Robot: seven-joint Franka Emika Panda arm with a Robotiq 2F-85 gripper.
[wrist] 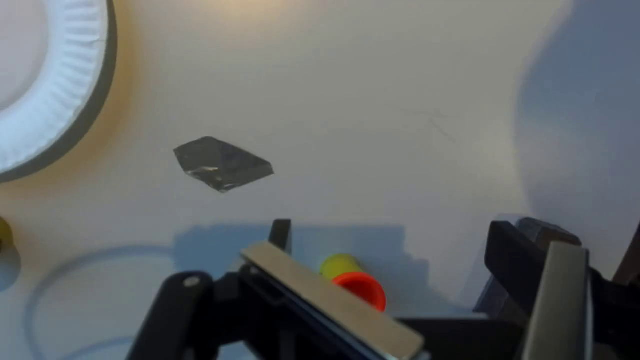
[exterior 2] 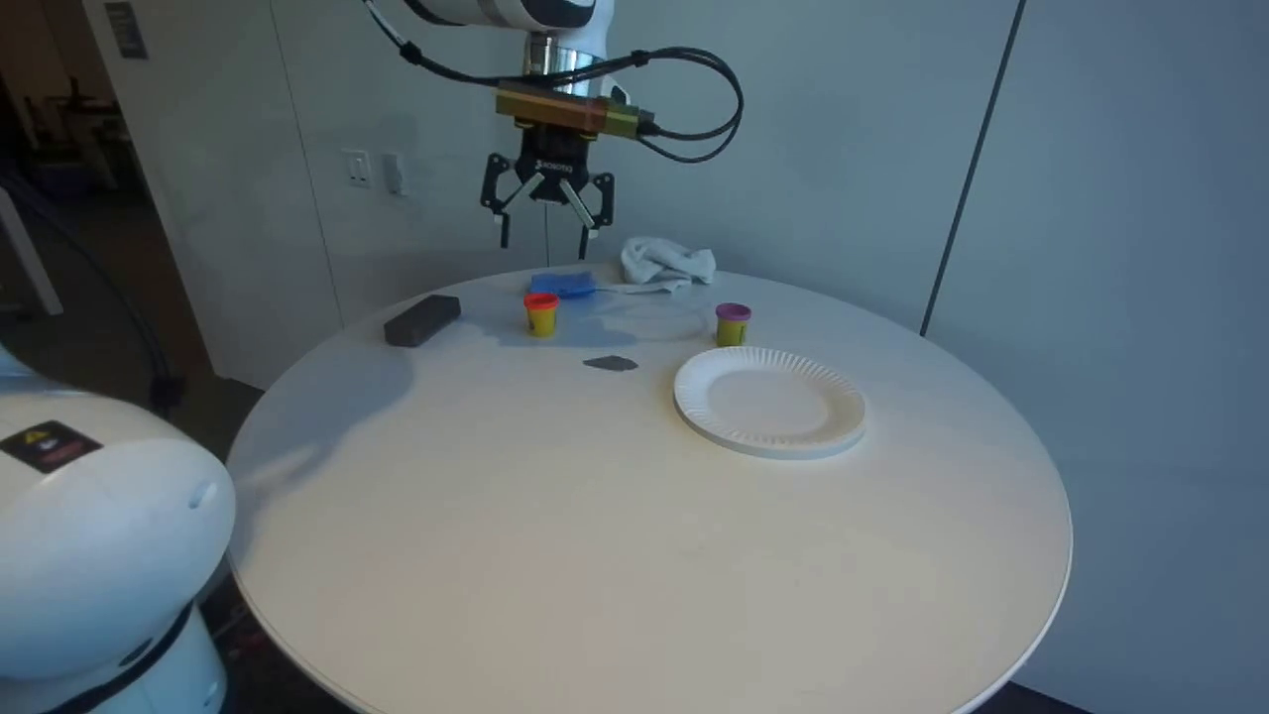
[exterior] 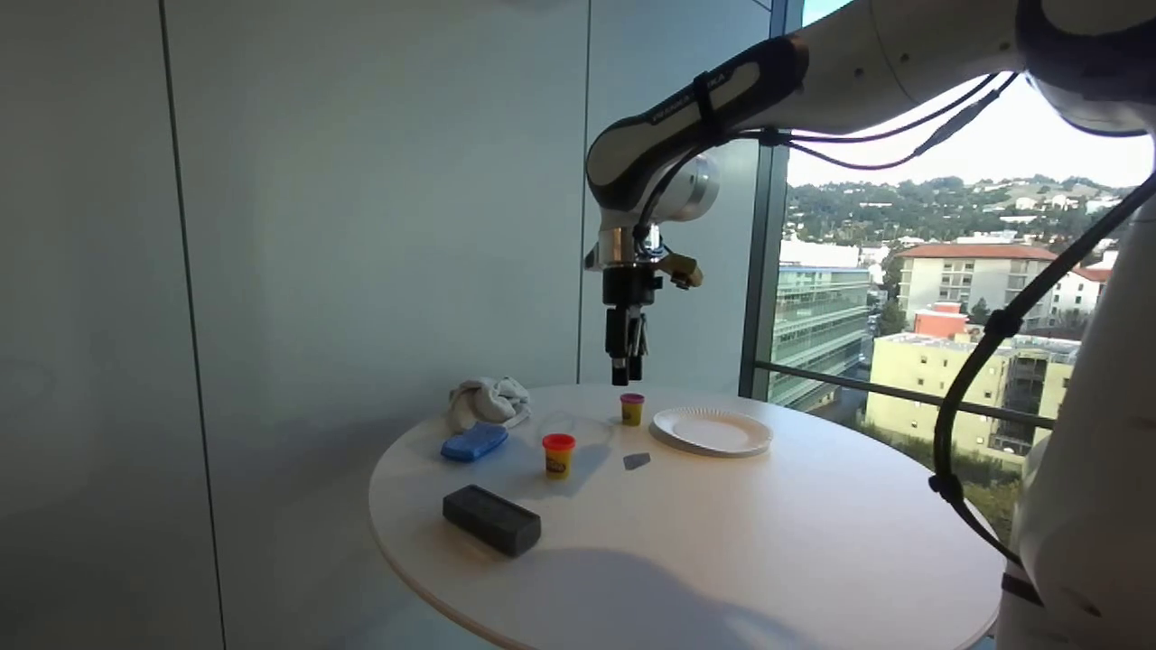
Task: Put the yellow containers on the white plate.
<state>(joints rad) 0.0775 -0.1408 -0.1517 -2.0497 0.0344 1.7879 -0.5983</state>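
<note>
Wrist view: one gripper point(wrist: 390, 231) is above the round, pale table point(wrist: 375, 125), its two fingers wide apart. In an exterior view, nearest on the table is one white plate point(exterior 2: 769, 405); then follow one grey patch point(exterior 2: 611, 363), one purple-lidded yellow container point(exterior 2: 733, 326) just behind the plate, one dark block point(exterior 2: 423, 320), one red-lidded yellow container point(exterior 2: 541, 315), one blue item point(exterior 2: 562, 286) and one white cloth point(exterior 2: 666, 261). Both containers stand upright, off the plate. Farther: one grey wall point(exterior 2: 843, 178), one window point(exterior: 930, 289).

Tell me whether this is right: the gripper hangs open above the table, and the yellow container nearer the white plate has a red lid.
Not quite: the yellow container nearer the white plate has a purple lid, as both exterior views show. The gripper does hang open above the table.
</note>
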